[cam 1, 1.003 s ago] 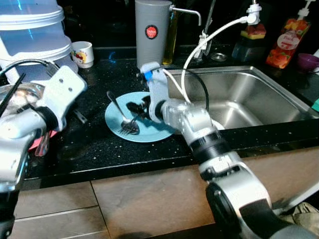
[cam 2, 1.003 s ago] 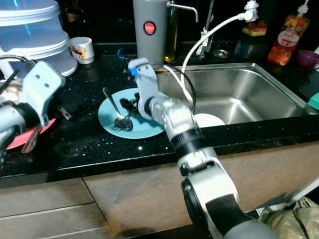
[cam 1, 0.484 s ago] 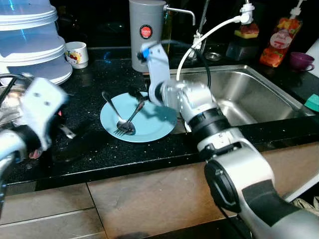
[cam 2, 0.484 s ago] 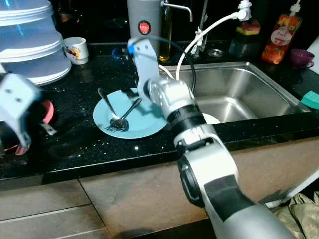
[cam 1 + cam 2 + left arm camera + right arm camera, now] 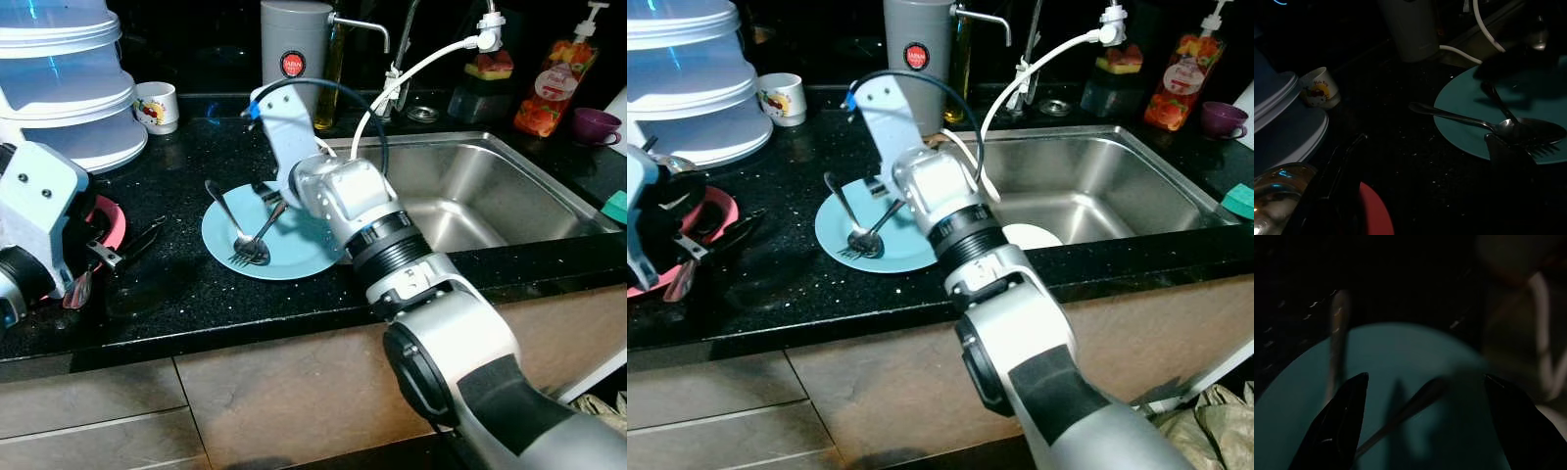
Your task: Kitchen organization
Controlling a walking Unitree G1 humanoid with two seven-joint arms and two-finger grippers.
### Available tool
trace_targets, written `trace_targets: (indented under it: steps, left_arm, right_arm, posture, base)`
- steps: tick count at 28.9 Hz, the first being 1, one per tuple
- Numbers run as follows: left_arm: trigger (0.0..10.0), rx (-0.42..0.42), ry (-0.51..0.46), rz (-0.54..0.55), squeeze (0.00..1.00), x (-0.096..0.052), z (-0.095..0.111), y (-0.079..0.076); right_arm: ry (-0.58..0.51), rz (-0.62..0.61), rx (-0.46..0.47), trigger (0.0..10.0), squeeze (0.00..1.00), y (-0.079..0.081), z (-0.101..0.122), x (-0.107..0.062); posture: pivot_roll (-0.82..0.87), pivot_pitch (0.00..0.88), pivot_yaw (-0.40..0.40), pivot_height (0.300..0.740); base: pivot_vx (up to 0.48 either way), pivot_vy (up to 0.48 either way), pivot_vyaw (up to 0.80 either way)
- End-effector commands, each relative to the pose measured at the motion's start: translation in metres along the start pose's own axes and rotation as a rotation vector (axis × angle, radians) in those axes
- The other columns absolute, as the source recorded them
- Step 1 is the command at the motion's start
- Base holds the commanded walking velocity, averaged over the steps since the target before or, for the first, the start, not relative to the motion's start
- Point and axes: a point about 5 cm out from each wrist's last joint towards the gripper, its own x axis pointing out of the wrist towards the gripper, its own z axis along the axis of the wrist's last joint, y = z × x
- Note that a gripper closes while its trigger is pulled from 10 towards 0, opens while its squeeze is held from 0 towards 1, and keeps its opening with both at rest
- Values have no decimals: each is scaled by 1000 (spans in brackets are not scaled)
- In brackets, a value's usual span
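A light blue plate (image 5: pixel 299 245) lies on the black counter, left of the sink. A spoon (image 5: pixel 223 211) and a fork (image 5: pixel 263 230) rest crossed on it, their heads toward the counter's front. My right gripper (image 5: pixel 265 192) hovers over the plate's far rim. In the right wrist view it (image 5: pixel 1425 426) is open, its fingers (image 5: pixel 1337 426) straddling the fork handle (image 5: pixel 1415 404) without touching it. My left gripper (image 5: pixel 137 240) is low over the counter, left of the plate. It looks open in the left wrist view (image 5: pixel 1425 147) and holds nothing.
A pink plate (image 5: pixel 110 220) lies beneath my left arm. White stacked containers (image 5: pixel 69 88), a mug (image 5: pixel 159 106) and a grey canister (image 5: pixel 299 59) line the back. The steel sink (image 5: pixel 490 196) on the right holds a white plate (image 5: pixel 1034 235), with a hose (image 5: pixel 411 78) arching above.
My right gripper has risen a little, staying over the plate's far rim. The left arm has pulled back left. The fork and spoon stay on the plate.
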Motion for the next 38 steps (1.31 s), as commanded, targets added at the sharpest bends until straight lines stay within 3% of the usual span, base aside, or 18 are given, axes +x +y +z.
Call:
trace_targets:
  steps: [1,6,10,22,26,29,32,35,38]
  left_arm:
    - [10000,-15,2,-20,0,2,-1,-5]
    - [10000,-42,-11,-48,0,8,0,-15]
    - [10000,-44,-16,-35,0,9,1,-13]
    - [10000,-46,-10,-22,0,6,3,-12]
    - [10000,-10,70,116,0,-1,-4,13]
    - [10000,-37,90,138,0,-5,-6,21]
    - [10000,-61,98,85,0,-5,-8,15]
    - [10000,-102,131,-114,0,-7,-15,-16]
    - [10000,-111,147,-144,0,-8,-18,-22]
  right_arm:
    - [40,17,37,10000,0,1,-3,0]
    - [202,57,144,10000,0,8,-23,3]
    - [280,75,192,10000,0,12,-34,4]
    - [347,115,274,10000,0,24,-42,5]
    - [351,140,317,10000,0,31,-40,4]
    - [342,150,325,10000,0,33,-36,3]
    - [338,149,321,10000,0,34,-35,3]
    - [341,135,307,10000,0,34,-37,4]
    - [341,129,305,10000,0,34,-38,4]
  posture:
    - [64,68,-63,740]
    - [59,68,-58,740]
    - [60,69,-57,740]
    - [63,67,-61,740]
    - [68,67,-64,740]
    - [71,69,-67,740]
    - [71,71,-69,740]
    - [71,71,-70,740]
    - [70,73,-70,740]
  base:
    - [0,0,0]
    - [0,0,0]
    - [0,0,0]
    - [0,0,0]
    - [0,0,0]
    - [0,0,0]
    - [0,0,0]
    - [0,0,0]
    - [0,0,0]
